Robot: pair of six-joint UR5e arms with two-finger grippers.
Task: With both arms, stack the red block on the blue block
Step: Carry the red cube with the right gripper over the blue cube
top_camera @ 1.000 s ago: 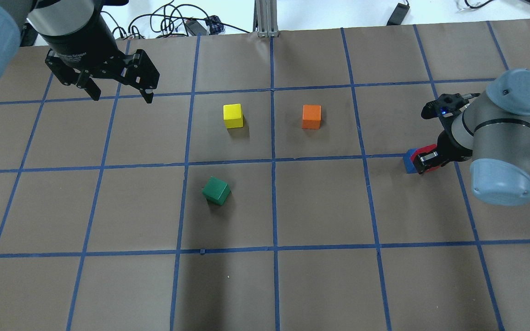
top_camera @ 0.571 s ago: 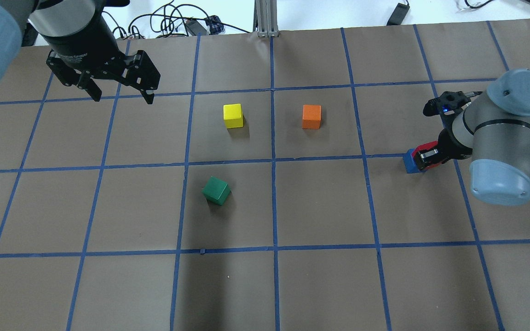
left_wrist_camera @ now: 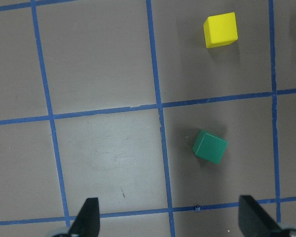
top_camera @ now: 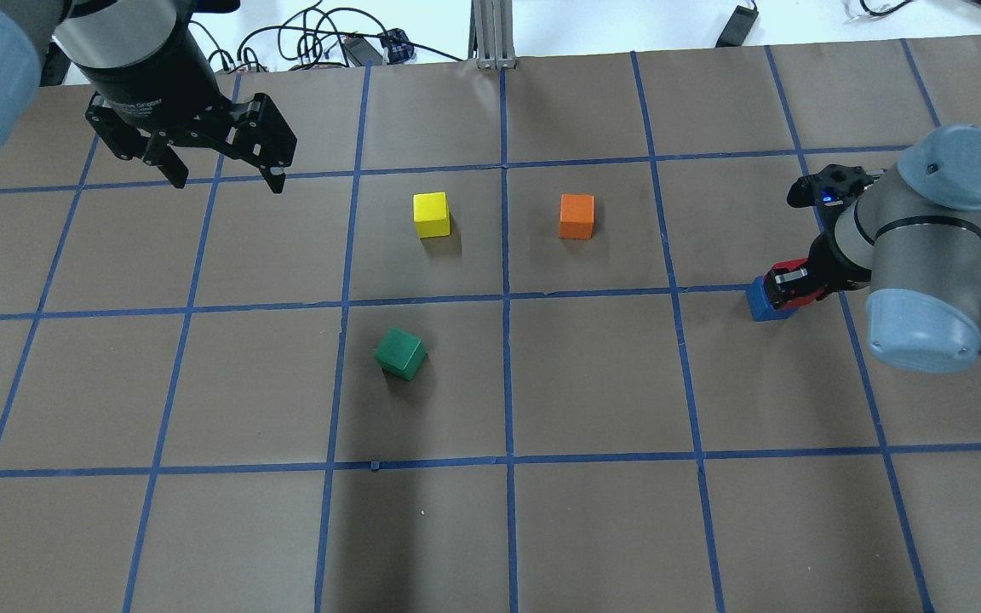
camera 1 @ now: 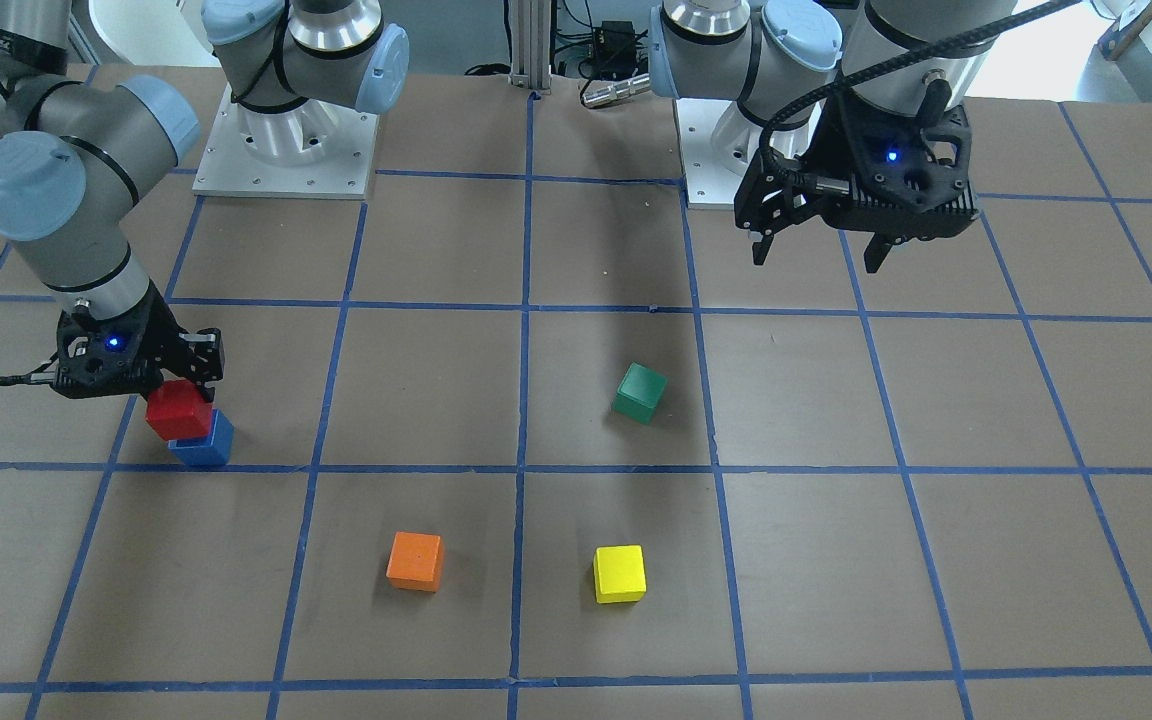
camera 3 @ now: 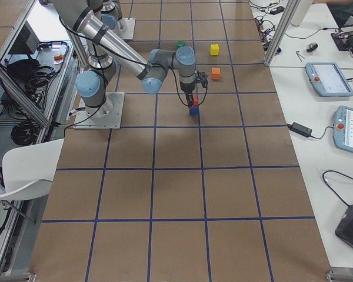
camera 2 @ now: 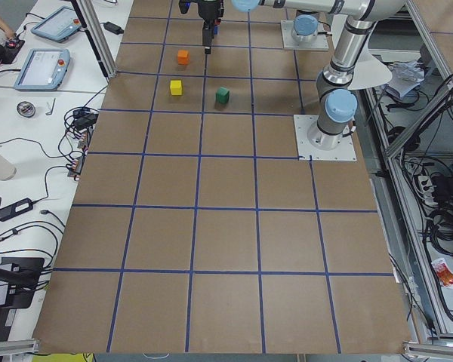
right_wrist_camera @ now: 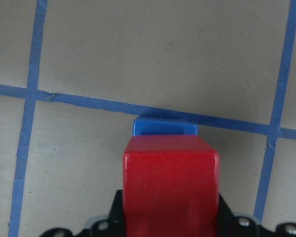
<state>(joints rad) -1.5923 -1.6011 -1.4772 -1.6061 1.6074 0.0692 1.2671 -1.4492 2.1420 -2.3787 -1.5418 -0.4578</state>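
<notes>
right claw clenched on red block, on or just above blue block, slightly offset, table's right side. left claw spread wide, empty. red block likely light, rigid, matte; pinch 2 opposite flat faces.

The green cube, yellow cube and orange cube stood well apart on the bench, with broad lanes between them. The right claw, seemingly clamped on the red block atop the blue block, barred that stack from above.
</notes>
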